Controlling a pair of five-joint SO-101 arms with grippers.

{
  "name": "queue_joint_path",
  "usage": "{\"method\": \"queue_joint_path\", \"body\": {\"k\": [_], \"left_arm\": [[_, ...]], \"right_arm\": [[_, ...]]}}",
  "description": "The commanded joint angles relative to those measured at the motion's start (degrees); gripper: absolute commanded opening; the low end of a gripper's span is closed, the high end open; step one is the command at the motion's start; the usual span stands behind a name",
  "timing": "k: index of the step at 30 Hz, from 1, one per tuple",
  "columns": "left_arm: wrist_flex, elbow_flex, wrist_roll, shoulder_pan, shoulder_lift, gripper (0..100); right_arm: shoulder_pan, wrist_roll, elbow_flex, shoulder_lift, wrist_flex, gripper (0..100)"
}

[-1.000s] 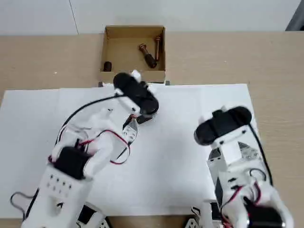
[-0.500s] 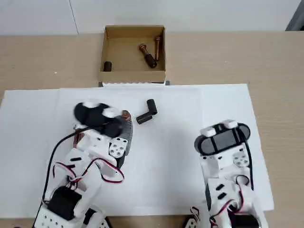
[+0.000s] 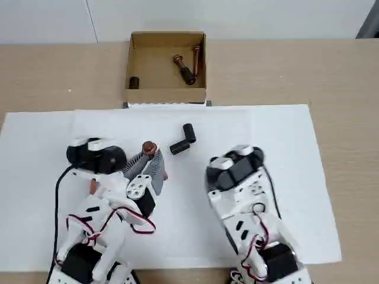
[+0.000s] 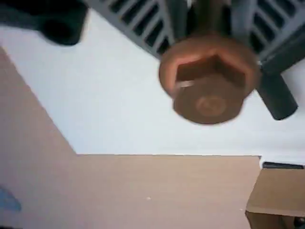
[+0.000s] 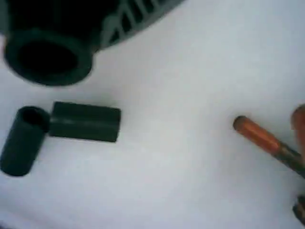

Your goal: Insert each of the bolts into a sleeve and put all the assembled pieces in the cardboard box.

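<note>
As I judge it, the step in hand is to join one bolt and one sleeve in the air. The left end effector point(image 3: 148, 167) is closed on a copper bolt point(image 4: 208, 81). It holds the bolt by the shaft, and the head points toward the cardboard box point(image 3: 138, 62). The right end effector point(image 5: 90, 28) seems to be closed on a black sleeve point(image 5: 47, 55) whose open mouth faces its camera. I am not fully sure of this grip, because the fingers are seen only in part.

To do the step well, the free end of the shaft and the hole of the sleeve should first come onto one line. Only then should one arm push, slowly and straight. A small tilt would probably make the shaft catch on the rim, and the sleeve could turn in the grip.

The bolt is copper-coloured, with a hexagonal head on a round flange and a smooth orange shaft with a rounded tip. The sleeve is a short, matte black tube, hollow through.

Two loose sleeves point(image 3: 182, 141) of the same kind lie on the white paper point(image 3: 278, 136) that covers the worktop point(image 3: 331, 71). They touch at their ends and form a corner, between the arms and the box. Inside the box lie the finished pieces point(image 3: 186, 71) and one dark part in a corner.
</note>
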Motion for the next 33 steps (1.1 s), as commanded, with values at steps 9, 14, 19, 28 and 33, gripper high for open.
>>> {"method": "queue_joint_path", "body": {"k": [9, 14, 19, 28, 33], "left_arm": [[-1.85, 1.10, 8.35, 0.26, -6.33, 0], [-5.01, 1.10, 11.08, 0.35, -6.33, 0], [-9.23, 1.54, 11.16, 0.53, -6.24, 0], [-9.58, 4.35, 11.52, 0.62, -6.24, 0], [-9.58, 4.97, 12.13, 0.62, -6.24, 0]], "right_arm": [[-6.55, 4.84, 4.04, -0.57, -6.02, 0.2], [-7.08, 7.82, 5.27, -0.57, -6.37, 0.2], [-8.40, 9.23, 5.10, -0.57, -7.60, 0.2], [-12.18, 9.23, 5.10, -0.57, -10.95, 0.2], [-12.18, 11.16, 5.10, -0.57, -11.82, 0.2]]}}
